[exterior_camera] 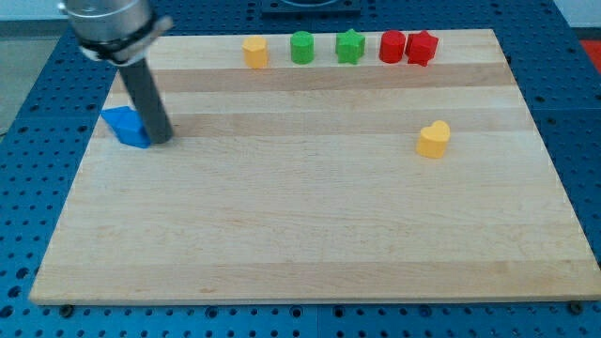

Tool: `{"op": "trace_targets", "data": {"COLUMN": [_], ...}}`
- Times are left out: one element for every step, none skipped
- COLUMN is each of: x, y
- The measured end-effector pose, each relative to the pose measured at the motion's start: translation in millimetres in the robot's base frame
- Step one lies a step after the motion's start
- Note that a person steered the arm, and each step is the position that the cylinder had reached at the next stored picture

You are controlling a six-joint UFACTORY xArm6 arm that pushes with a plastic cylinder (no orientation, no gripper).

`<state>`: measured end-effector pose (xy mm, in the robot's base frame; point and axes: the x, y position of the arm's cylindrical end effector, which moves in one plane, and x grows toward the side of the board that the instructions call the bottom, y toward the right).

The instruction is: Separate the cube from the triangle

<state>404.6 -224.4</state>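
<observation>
Two blue blocks (126,125) sit pressed together near the board's left edge; their separate shapes, cube and triangle, are hard to tell apart, and the rod hides part of them. My tip (161,138) stands on the board touching the right side of the blue blocks. The dark rod rises from there up to the arm's head at the view's top left.
Along the top edge stand a yellow block (255,52), a green cylinder (301,47), a green star (350,46), a red cylinder (392,46) and a red star (422,47). A yellow heart (434,138) lies at the right. The wooden board (310,235) lies on a blue perforated table.
</observation>
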Motion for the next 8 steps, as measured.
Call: {"op": "trace_targets", "data": {"x": [24.4, 43.6, 38.8, 34.9, 31.3, 26.9, 19.5, 11.4], "y": [-21.4, -65.5, -80.6, -80.2, -80.0, -77.4, -70.0, -54.9]}}
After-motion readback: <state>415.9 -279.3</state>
